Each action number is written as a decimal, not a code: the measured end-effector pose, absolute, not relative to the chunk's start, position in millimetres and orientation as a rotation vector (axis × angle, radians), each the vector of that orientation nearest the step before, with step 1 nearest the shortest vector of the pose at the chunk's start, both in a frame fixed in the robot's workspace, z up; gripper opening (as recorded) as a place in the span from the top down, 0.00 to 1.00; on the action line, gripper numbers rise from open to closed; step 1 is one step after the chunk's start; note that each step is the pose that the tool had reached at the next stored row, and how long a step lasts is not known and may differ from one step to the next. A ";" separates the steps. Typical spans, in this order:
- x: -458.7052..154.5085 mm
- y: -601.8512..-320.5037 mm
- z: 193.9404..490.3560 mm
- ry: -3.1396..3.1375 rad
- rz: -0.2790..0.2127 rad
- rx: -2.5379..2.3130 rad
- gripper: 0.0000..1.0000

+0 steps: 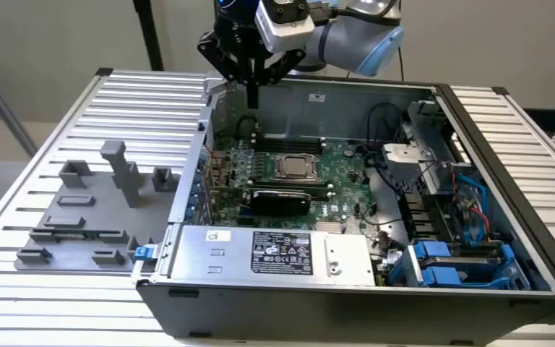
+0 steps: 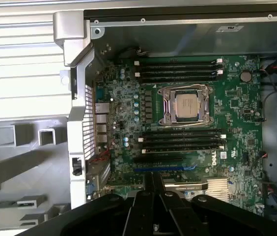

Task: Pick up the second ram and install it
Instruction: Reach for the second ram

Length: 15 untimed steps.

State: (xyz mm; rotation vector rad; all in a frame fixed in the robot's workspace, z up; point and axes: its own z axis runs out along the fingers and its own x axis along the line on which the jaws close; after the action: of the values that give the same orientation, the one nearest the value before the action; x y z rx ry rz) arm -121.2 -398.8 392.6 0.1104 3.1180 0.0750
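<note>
My hand (image 1: 254, 103) hangs over the far edge of the open computer case (image 1: 355, 307), above the motherboard (image 2: 236, 98). Its fingers are pressed together, and I can't tell whether the ram stick sits between them.

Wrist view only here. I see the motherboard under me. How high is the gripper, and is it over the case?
Observer: The gripper hangs well above the motherboard, by the open case's far corner on the exterior view's left.
Operator: Holding the RAM?
Observer: From the side its fingers are closed into one thin dark strip pointing down; whether a RAM stick sits between them, I cannot tell.
Operator: What's hidden under my gripper?
Observer: A silver power supply with a dark label, along the case's near edge.
</note>
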 end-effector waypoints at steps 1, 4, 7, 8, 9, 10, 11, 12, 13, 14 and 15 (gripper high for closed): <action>-121.2 -398.8 392.6 3.118 0.075 0.110 1.00; -121.6 -400.5 392.7 3.118 0.075 0.110 1.00; -128.5 -407.5 392.6 3.118 0.075 0.110 1.00; -132.4 -410.3 392.6 3.117 0.075 0.110 1.00; -136.9 -412.8 392.6 3.117 0.075 0.110 1.00; -141.6 -415.2 392.6 3.116 0.075 0.110 1.00; -146.1 -417.4 392.6 3.115 0.075 0.110 1.00; -150.6 -419.6 392.6 3.114 0.075 0.110 1.00; -155.1 -421.7 392.6 3.114 0.075 0.110 1.00; -159.7 -423.8 392.6 3.113 0.075 0.110 1.00; -164.2 -425.7 392.6 3.112 0.075 0.110 1.00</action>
State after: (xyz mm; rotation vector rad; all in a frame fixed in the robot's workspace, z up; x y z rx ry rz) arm -164.2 -425.7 392.6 0.1099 3.1120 0.0752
